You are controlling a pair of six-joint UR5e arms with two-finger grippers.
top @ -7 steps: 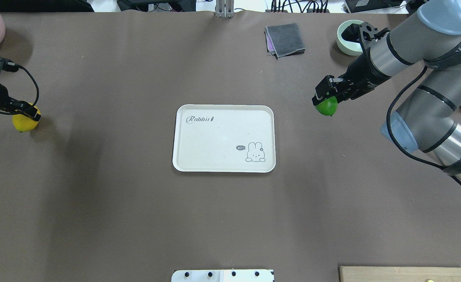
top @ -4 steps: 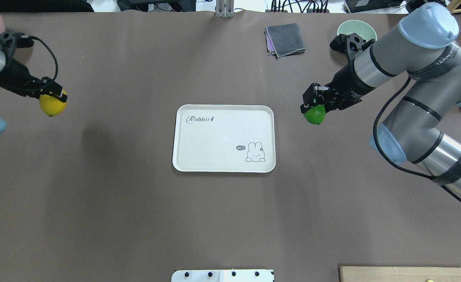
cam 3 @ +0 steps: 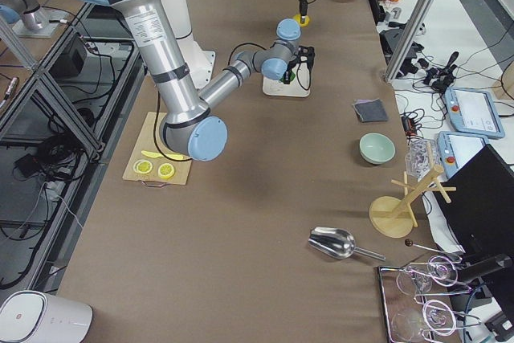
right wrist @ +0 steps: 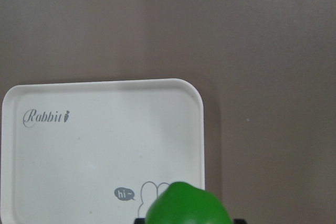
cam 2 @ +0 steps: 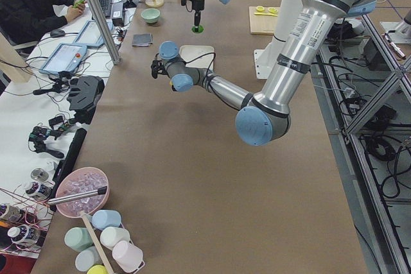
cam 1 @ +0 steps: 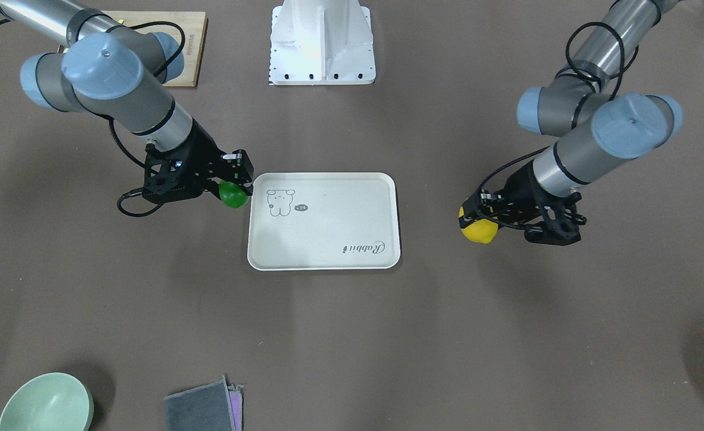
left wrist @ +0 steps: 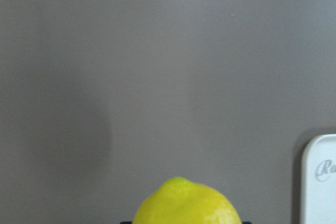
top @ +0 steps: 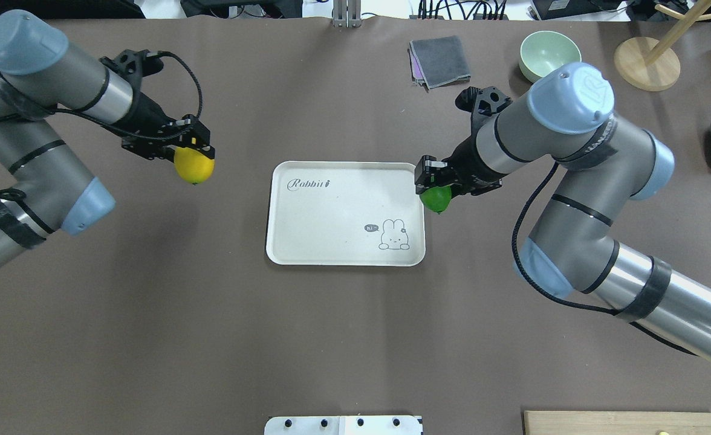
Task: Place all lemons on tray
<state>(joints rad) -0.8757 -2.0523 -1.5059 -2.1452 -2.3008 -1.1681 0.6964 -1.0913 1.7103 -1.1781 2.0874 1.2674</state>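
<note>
The green lemon (top: 436, 199) hangs in the air right at the right edge of the tray (top: 331, 211). From above it looks just outside the rim. A second ago it was well off to the right of the tray, so it has come most of the way in. The yellow lemon (top: 194, 167) has moved a lot too. It was way out by the left edge of the counter (top: 355, 338). Now it hangs near the tray's left side, with a strip of bare counter between them. Neither lemon is on the tray yet. The right jaws are squeezed tight on the green lemon from above. The left jaws hold the yellow one the same way, so both fruits hang under them. Both arms have swung in toward the middle from their own sides. I think this means the carrying part is almost done. The green lemon needs only a little more way in and then down, and the yellow one has farther to go. Both arms are heading for the same small tray, so they might get close to each other there. The bowl (top: 549, 53) and the cloth (top: 440, 60) at the far side of the counter have not moved and are well out of the way.
</note>
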